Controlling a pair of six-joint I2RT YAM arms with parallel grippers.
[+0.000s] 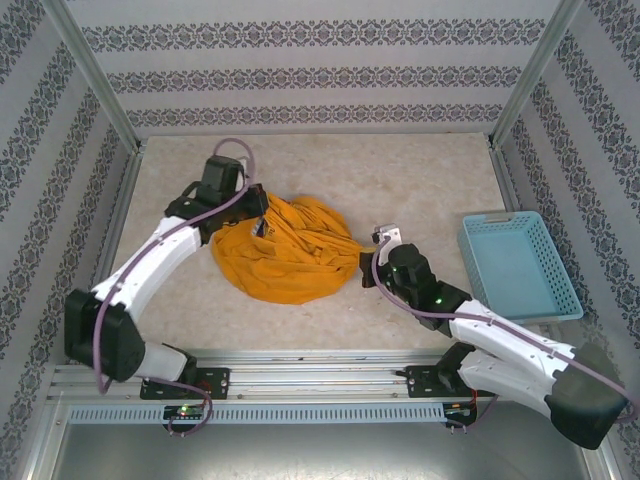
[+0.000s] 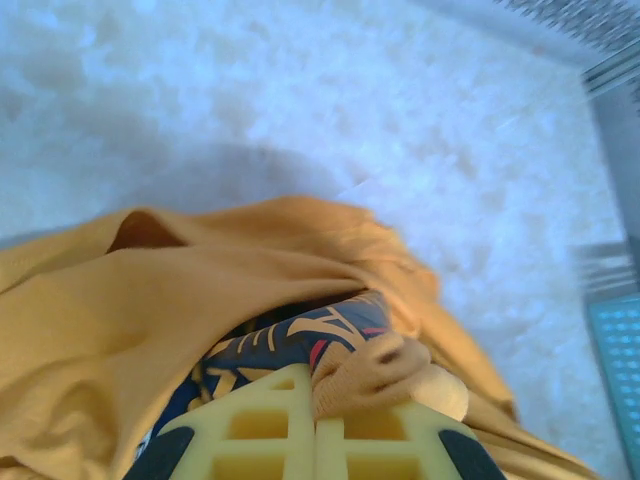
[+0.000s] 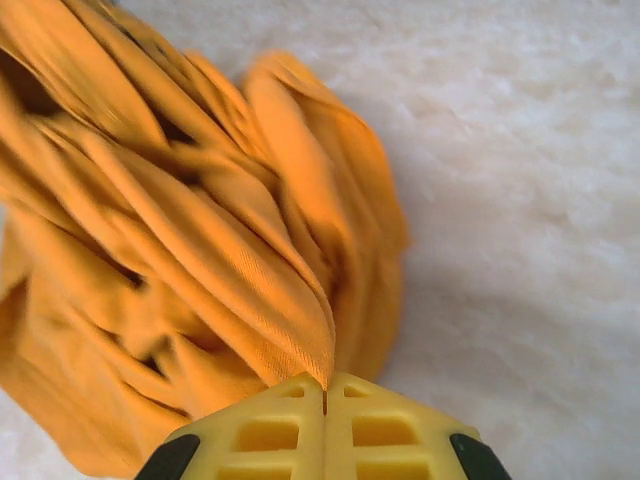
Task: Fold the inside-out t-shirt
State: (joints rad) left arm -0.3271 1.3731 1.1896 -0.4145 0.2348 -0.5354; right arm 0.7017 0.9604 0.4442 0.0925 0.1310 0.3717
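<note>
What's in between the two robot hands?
The bunched-up orange t-shirt, pinched at its ends by the left gripper and right gripper, seen from the top view.

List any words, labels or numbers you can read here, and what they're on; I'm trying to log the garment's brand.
No legible word anywhere.
Mustard-orange t-shirt: its navy, yellow and red print shows partial yellow letters, an "A" among them, half covered by cloth; no whole word readable.
Light-blue basket: no label seen.
Patterned walls: ornamental bands, no writing.
</note>
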